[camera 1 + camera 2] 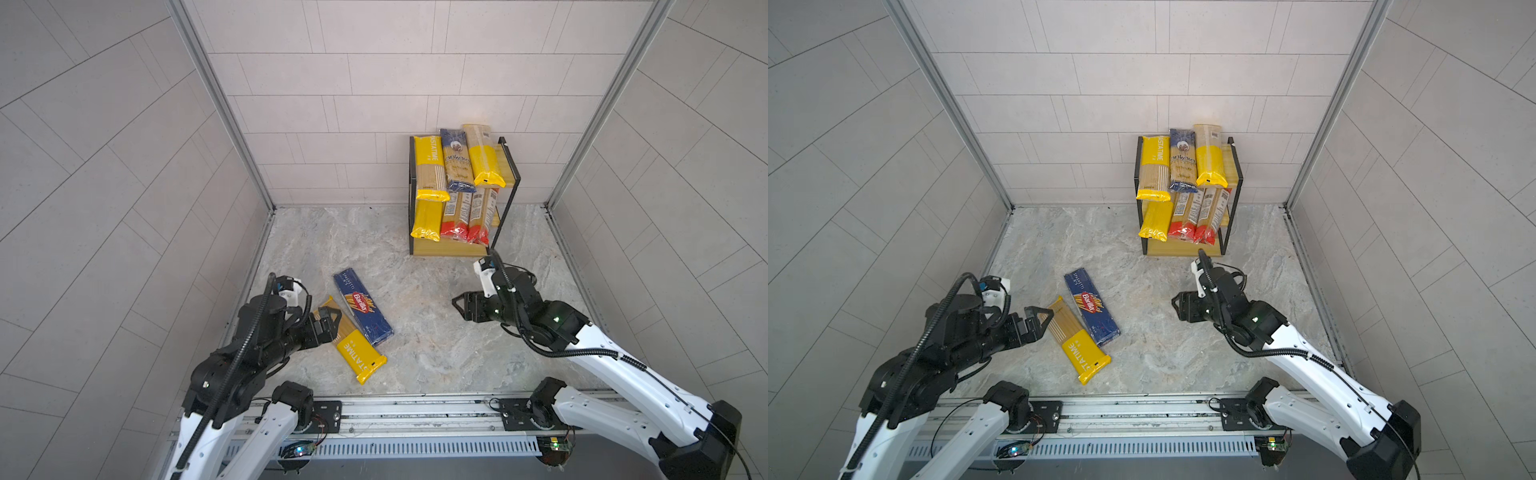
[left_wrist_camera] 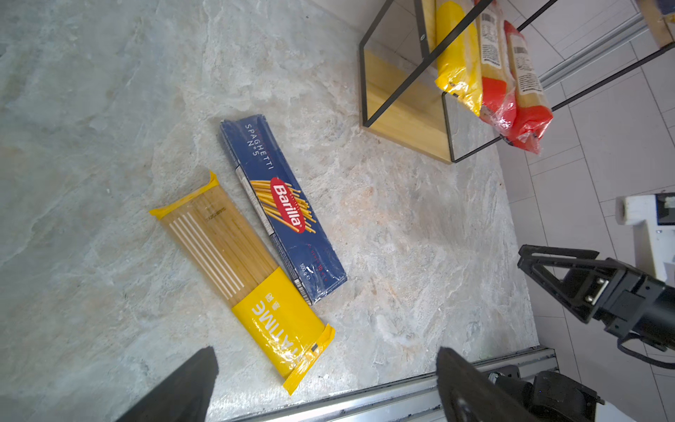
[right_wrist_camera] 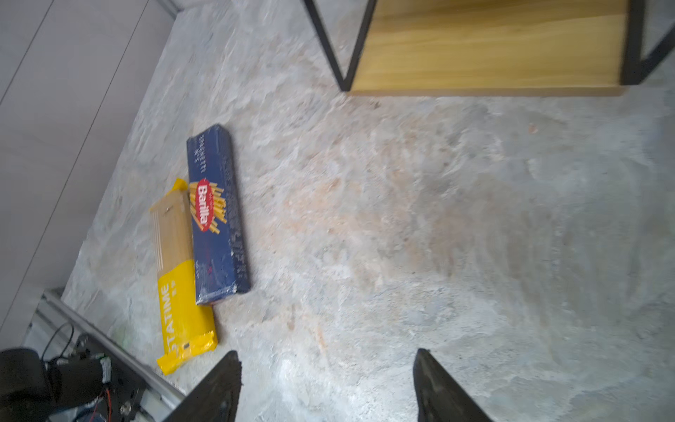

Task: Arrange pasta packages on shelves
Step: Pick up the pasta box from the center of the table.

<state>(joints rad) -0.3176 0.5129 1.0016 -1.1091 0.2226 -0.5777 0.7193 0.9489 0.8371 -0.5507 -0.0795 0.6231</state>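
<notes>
Two pasta packages lie side by side on the stone floor: a yellow PASTATIME pack [image 1: 351, 340] [image 2: 241, 277] [image 3: 179, 277] and a dark blue Barilla box [image 1: 363, 306] [image 2: 283, 212] [image 3: 215, 215]. My left gripper [image 1: 332, 328] [image 2: 325, 352] hangs open above the yellow pack's clear end, holding nothing. Over bare floor right of the box, my right gripper [image 1: 459, 307] [image 3: 327, 353] is open and empty. The shelves [image 1: 449, 249] [image 3: 489, 47] stand at the back right. Their top tier carries two yellow packs [image 1: 431, 166] and a blue one [image 1: 456, 160]. The middle tier holds a yellow pack [image 1: 426, 220] and two red-ended ones [image 1: 455, 218]. The bottom board is bare.
Tiled walls close in the floor on three sides, with metal corner posts [image 1: 552, 203]. A metal rail [image 1: 415, 409] carrying both arm bases runs along the front edge. Bare stone floor [image 1: 415, 332] lies between the Barilla box and the right gripper and in front of the shelves.
</notes>
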